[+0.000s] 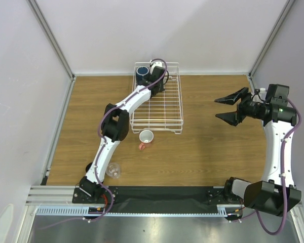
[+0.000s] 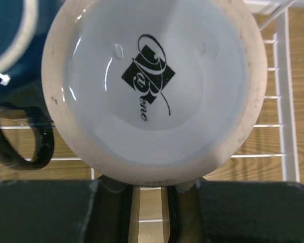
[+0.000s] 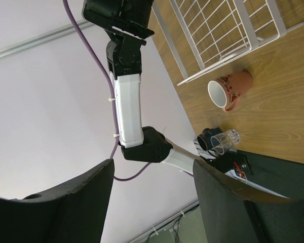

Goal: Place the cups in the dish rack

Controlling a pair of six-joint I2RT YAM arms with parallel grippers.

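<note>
The white wire dish rack (image 1: pixel 162 109) stands at the far middle of the table. The large navy mug (image 1: pixel 142 75) sits in its far left corner. My left gripper (image 1: pixel 155 77) is over that end, jaws nearly together at the light grey mug (image 2: pixel 154 91), which is bottom-up with a black logo; the mug hides my fingertips. The navy mug (image 2: pixel 10 45) is right beside it. The salmon-pink cup (image 1: pixel 147 137) stands upright in front of the rack. The clear tumbler (image 1: pixel 113 170) and small dark blue cup (image 1: pixel 89 167) lie near the left arm's base. My right gripper (image 1: pixel 228 107) is open and empty, raised at the right.
The right wrist view shows the rack's near corner (image 3: pixel 228 30), the salmon-pink cup (image 3: pixel 230 90), the tumbler (image 3: pixel 225 140) and the dark blue cup (image 3: pixel 209 137) beyond my open gripper (image 3: pixel 153 167). Grey walls enclose the table on three sides.
</note>
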